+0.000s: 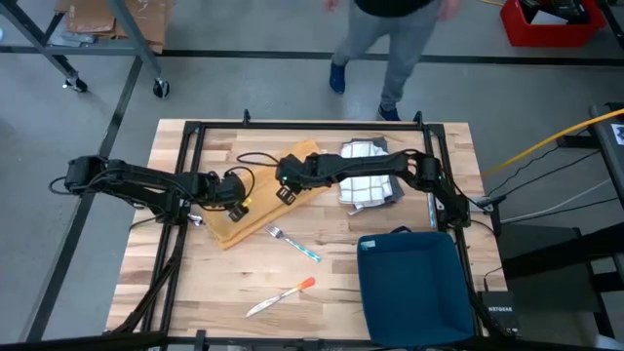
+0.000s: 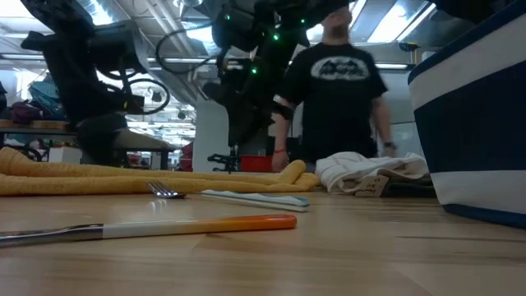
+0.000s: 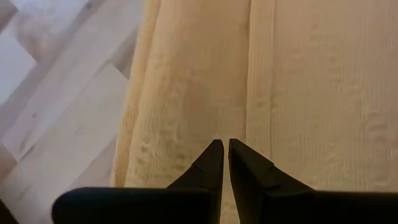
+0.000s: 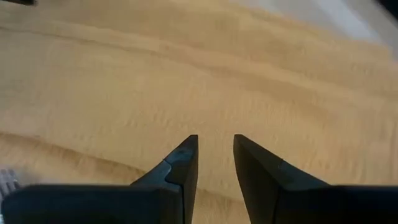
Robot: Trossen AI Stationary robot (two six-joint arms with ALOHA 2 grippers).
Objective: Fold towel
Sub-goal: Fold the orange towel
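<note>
A yellow towel [image 1: 255, 216] lies folded in a long strip, slanting across the table's middle; it also shows as a low band in the low view [image 2: 123, 177]. My left gripper [image 1: 239, 203] is over the strip's near-left part with its fingers shut [image 3: 224, 143], pointing down at a fold edge of the towel [image 3: 186, 93]. My right gripper [image 1: 286, 190] hovers over the strip's far-right part, open [image 4: 216, 138], with nothing between its fingers; ribbed yellow cloth [image 4: 186, 74] fills its view.
A white-and-grey cloth [image 1: 366, 175] lies bunched at the back right. A blue bin [image 1: 409, 283] stands at the near right. A fork [image 1: 292, 244] and an orange-handled knife [image 1: 283, 297] lie near the front. A person [image 1: 390, 39] stands beyond the far edge.
</note>
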